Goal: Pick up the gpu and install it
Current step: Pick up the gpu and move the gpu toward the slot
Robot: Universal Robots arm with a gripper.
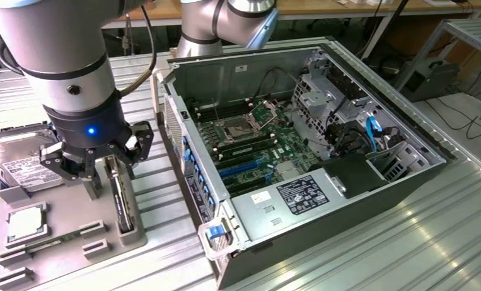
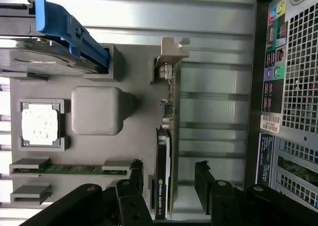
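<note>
Fingers [image 2: 202, 176] spread wide, straddling the gpu [image 2: 163, 186] standing on edge in the grey tray [image 2: 134, 67], not gripping it

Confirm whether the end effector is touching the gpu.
Apart. The wrist view shows the end effector open, straddling the gpu, with gaps on both sides.

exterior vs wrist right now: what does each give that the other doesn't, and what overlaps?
Exterior adds: the case's open interior with motherboard, blue cables, and the arm.
Wrist adds: the case's rear port panel and the NVIDIA label on the cooler.
Both: gpu standing on edge in the grey tray, open tool straddling it, CPU chip, hard drive.
</note>
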